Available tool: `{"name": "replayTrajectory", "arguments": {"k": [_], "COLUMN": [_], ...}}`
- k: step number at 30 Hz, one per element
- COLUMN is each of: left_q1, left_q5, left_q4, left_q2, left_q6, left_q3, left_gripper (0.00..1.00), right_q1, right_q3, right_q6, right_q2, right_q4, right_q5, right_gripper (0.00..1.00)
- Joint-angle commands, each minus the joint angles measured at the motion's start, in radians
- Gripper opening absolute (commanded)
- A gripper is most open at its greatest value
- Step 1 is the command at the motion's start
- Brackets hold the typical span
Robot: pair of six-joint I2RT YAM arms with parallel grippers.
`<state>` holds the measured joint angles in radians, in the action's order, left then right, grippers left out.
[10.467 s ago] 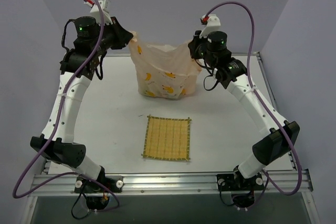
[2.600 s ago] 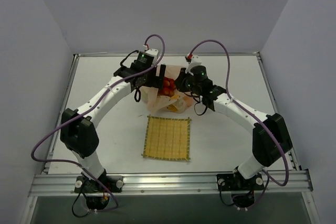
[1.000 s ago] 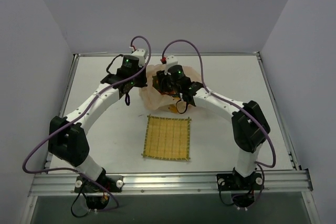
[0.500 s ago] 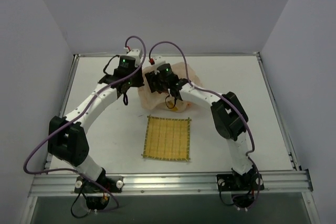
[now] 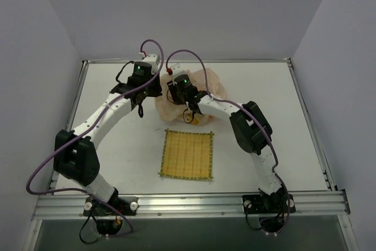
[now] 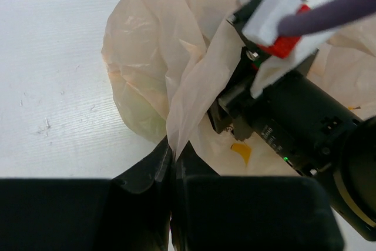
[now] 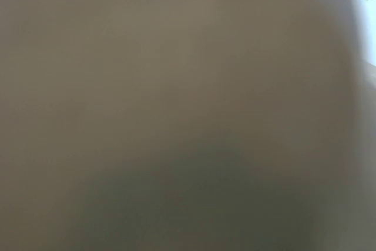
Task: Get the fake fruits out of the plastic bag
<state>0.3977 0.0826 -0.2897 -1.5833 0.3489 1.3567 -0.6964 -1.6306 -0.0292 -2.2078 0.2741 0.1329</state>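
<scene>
**Q.** What did the left side of the figure show?

**A.** The left gripper (image 6: 171, 158) had its fingers pressed together on a fold of the plastic bag (image 6: 147, 57), at the bag's left edge, with the thin film pinched between them. The bag lay crumpled on the far middle of the table (image 5: 117, 145).

**Q.** And to the right of it?

**A.** The right arm (image 5: 183, 82) reached into the bag's mouth from the right. The right gripper was buried in the film, and its own camera saw only a blurred peach-grey sheet, so it could not be told whether its fingers were apart or together. The fake fruits were not visible and were presumably inside the bag.

**Q.** How was this step best done?

**A.** Probably by having the left grip hold the mouth up and taut while the right fingers closed on one fruit alone, clear of loose film, before lifting out.

**Q.** What of the surroundings?

**A.** A yellow woven mat (image 5: 187, 155) lay flat on the white table, nearer the arms and apart from the bag. Plain pale walls (image 5: 194, 10) enclosed three sides, and a metal rail (image 5: 188, 204) ran along the near edge.
</scene>
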Motion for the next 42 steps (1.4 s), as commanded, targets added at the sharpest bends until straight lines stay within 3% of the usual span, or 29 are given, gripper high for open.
{"name": "replayTrajectory", "arguments": {"k": [1, 12, 18, 29, 42], "left_q1": [-0.007, -0.123, -0.129, -0.114, -0.112], "left_q5": [0.005, 0.097, 0.135, 0.134, 0.151], "left_q4": [0.024, 0.101, 0.110, 0.107, 0.115], "left_q2": [0.022, 0.059, 0.060, 0.055, 0.054], "left_q6": [0.009, 0.096, 0.104, 0.096, 0.102], "left_q3": [0.022, -0.010, -0.011, -0.013, -0.013], "left_gripper": [0.02, 0.02, 0.02, 0.02, 0.02], "right_q1": [-0.018, -0.026, -0.026, -0.032, -0.046], "right_q3": [0.090, 0.385, 0.495, 0.555, 0.557], "right_q6": [-0.009, -0.049, -0.049, -0.077, -0.092], "right_q2": [0.147, 0.413, 0.516, 0.689, 0.810], "right_q4": [0.112, 0.155, 0.217, 0.370, 0.445], "right_q5": [0.042, -0.006, -0.025, -0.171, -0.233], "right_gripper": [0.10, 0.06, 0.05, 0.01, 0.00]}}
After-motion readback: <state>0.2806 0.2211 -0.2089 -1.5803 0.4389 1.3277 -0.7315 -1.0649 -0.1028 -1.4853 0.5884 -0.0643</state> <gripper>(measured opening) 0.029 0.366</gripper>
